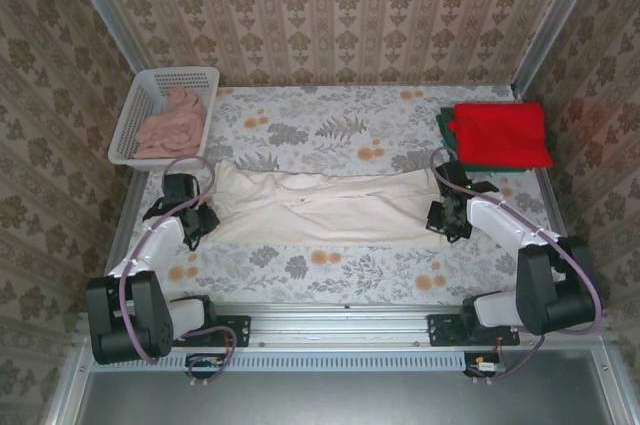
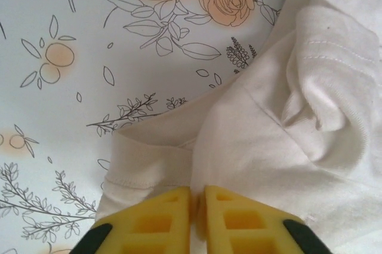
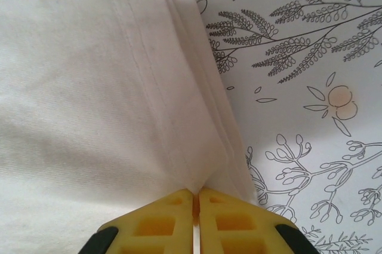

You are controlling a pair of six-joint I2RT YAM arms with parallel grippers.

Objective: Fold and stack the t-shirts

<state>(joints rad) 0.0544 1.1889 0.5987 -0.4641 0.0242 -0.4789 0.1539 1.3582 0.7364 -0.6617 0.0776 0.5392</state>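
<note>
A cream-white t-shirt (image 1: 320, 207) lies stretched sideways across the middle of the table. My left gripper (image 1: 200, 217) is shut on its left end; in the left wrist view the yellow fingers (image 2: 161, 221) pinch a fold of the cream cloth (image 2: 268, 140) next to a hemmed sleeve. My right gripper (image 1: 447, 217) is almost shut on the shirt's right end, where the yellow fingers (image 3: 230, 224) are at the hemmed edge (image 3: 179, 134). A folded red t-shirt (image 1: 500, 133) lies on a folded dark green t-shirt (image 1: 446, 135) at the back right.
A white lattice basket (image 1: 140, 115) at the back left holds crumpled pink cloth (image 1: 172, 123). The floral tablecloth (image 1: 330, 130) covers the table. Patterned walls close in the back and both sides.
</note>
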